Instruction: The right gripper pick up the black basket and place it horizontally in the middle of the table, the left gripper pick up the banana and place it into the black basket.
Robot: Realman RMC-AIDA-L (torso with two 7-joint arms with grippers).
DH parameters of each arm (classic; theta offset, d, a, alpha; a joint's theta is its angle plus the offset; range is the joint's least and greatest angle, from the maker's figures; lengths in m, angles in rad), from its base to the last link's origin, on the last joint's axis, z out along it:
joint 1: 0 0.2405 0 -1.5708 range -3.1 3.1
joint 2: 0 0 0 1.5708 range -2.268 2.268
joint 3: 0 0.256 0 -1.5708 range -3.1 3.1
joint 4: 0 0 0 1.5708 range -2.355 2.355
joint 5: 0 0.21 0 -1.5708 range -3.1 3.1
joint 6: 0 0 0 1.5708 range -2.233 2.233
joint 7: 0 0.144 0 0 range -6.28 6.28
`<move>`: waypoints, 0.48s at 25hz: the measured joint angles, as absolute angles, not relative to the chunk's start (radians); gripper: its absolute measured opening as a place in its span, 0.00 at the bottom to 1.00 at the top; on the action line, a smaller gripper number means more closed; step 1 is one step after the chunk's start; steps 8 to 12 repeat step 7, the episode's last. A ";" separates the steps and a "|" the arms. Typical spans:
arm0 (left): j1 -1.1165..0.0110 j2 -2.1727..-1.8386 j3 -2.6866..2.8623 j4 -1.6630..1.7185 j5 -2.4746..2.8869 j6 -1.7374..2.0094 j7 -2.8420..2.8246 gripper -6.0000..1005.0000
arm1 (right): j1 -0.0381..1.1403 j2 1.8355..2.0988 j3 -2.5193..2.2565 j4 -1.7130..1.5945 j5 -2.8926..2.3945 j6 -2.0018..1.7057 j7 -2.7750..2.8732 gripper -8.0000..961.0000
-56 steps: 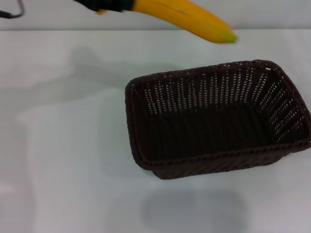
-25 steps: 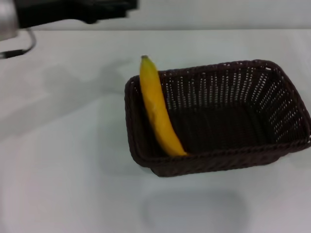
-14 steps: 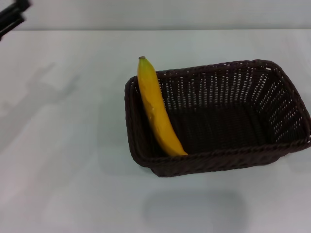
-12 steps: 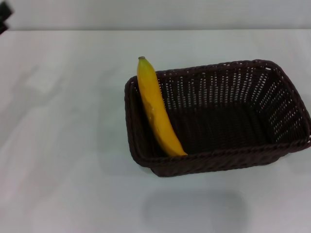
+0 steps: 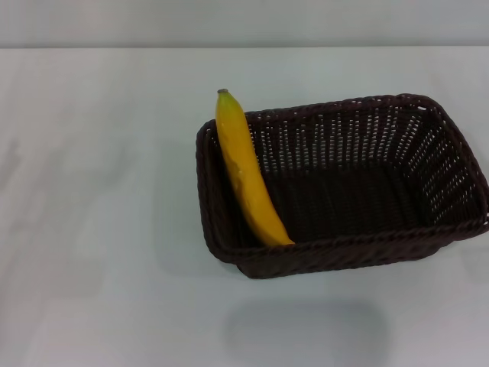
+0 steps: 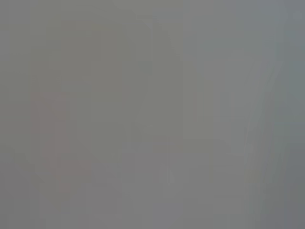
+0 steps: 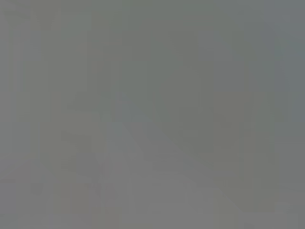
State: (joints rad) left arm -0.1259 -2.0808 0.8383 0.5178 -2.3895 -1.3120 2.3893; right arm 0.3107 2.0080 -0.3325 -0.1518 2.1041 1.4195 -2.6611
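Observation:
The black basket (image 5: 359,187) stands on the white table (image 5: 99,229), long side across my view, a little right of the middle. The yellow banana (image 5: 244,172) lies inside it against the left wall. Its dark stem tip sticks up over the far left rim and its other end rests near the front wall. Neither gripper shows in the head view. Both wrist views show only a plain grey field, with no fingers or objects in them.
The table's far edge (image 5: 244,47) runs across the top of the head view, with a grey wall behind it. Bare white tabletop lies to the left of and in front of the basket.
The left arm, which held the banana above the far edge, has let it go into the basket and drawn back up and left out of view. The banana and basket now rest still.

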 joint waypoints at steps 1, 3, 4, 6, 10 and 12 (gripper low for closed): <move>-0.128 -2.081 0.824 0.491 -2.402 -1.326 2.417 0.87 | 0.308 2.008 -0.332 -0.146 2.104 1.420 -2.668 0.91; -0.133 -2.082 0.800 0.439 -2.425 -1.358 2.478 0.87 | 0.304 2.008 -0.325 -0.127 2.105 1.420 -2.680 0.91; -0.136 -2.081 0.791 0.411 -2.436 -1.375 2.512 0.87 | 0.303 2.007 -0.314 -0.113 2.105 1.420 -2.688 0.91; -0.139 -2.080 0.782 0.385 -2.445 -1.391 2.553 0.87 | 0.302 2.007 -0.276 -0.078 2.105 1.420 -2.707 0.91; -0.140 -2.080 0.779 0.379 -2.446 -1.395 2.565 0.87 | 0.302 2.007 -0.271 -0.075 2.105 1.420 -2.708 0.91; -0.140 -2.080 0.779 0.379 -2.446 -1.395 2.565 0.87 | 0.302 2.007 -0.271 -0.075 2.105 1.420 -2.708 0.91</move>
